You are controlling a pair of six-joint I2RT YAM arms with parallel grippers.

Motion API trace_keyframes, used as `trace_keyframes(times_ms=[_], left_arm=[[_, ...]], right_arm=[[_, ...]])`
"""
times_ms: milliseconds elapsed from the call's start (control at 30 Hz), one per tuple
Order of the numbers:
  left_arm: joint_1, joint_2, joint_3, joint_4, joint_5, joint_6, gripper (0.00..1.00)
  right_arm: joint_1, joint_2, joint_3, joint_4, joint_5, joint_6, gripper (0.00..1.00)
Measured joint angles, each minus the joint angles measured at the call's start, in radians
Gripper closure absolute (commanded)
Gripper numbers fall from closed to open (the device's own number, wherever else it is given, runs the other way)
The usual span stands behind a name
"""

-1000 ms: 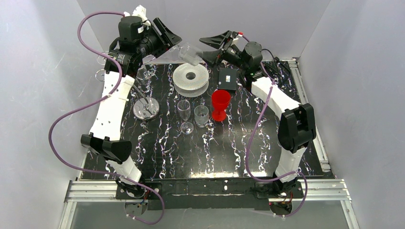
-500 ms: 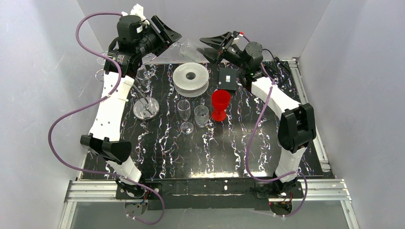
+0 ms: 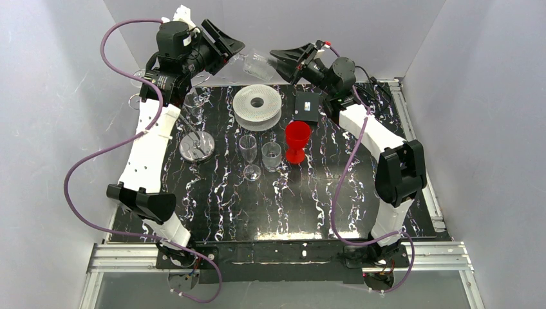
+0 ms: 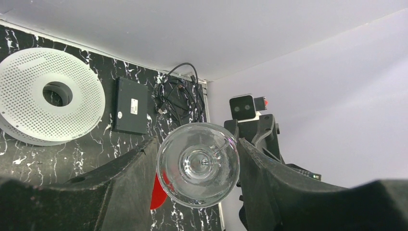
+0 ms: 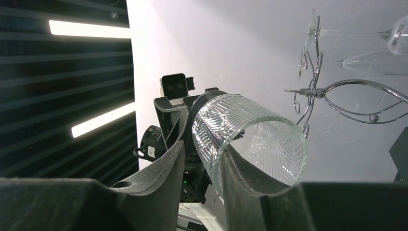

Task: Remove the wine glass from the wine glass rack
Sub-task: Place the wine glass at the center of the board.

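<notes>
While the left gripper holds the wine glass between its widely spread fingers, both of which lie flush against the glass in the left wrist view, the right gripper faces it from the opposite side with its own fingers parted and the open rim of the patterned bowl between them; whether they press on the glass I cannot tell. The wine glass is tipped on its side in the air, lifted clear of the wine glass rack, above and to the right of the rack's chrome disc base in the top view, its open rim turned toward the right gripper. The rack stands upright, with other stemmed glasses hanging from its curved wire arms. Just right of the rack's base, a clear flute, a small clear tumbler and a red goblet stand in a row on the black marbled table. Behind that row, further back than the rack's base, a white perforated spool lies flat, with a black box beside it on the side away from the rack and a coil of black cable past the box
</notes>
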Motion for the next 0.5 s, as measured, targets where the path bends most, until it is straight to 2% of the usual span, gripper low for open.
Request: trace_keyframes(times_ms=[133,333,500], left_arm=[[0.000,-0.004,-0.005,0.017,-0.002,-0.021,1.00],[-0.003,-0.004,-0.005,0.031,-0.003,-0.037,1.00],[-0.003,-0.004,-0.008,0.019,-0.015,-0.034,1.00]], right_arm=[[0.000,-0.005,-0.004,0.015,0.007,0.004,0.74],[0.000,-0.013,-0.004,0.017,0.014,0.002,0.81],[0.000,-0.023,-0.004,0.039,0.023,0.005,0.91]])
